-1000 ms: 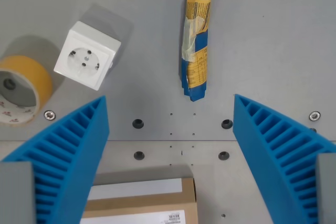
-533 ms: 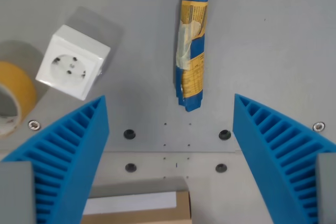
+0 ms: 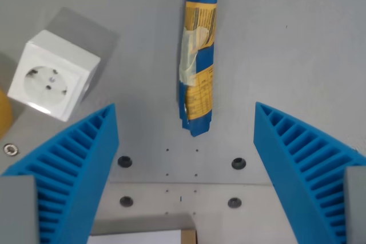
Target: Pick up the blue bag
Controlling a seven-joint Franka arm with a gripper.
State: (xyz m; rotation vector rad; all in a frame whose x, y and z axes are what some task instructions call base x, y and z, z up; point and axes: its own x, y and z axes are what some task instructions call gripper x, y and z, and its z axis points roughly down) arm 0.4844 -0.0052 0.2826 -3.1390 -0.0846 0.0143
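In the last second my camera has travelled forward, so the bag [image 3: 197, 61] now sits closer to the middle between my jaws, which are spread wide and hold nothing; I judge the approach is going well. The bag is long, narrow, crinkled blue-and-yellow foil on the smooth grey surface [image 3: 297, 38], beside a hard white socket [image 3: 52, 75].

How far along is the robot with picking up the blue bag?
Done: the open end effector is roughly lined up with the blue bag, which lies ahead between its fingers. In hand: nothing is gripped. Left: reach the bag, close on it and lift it off the table.
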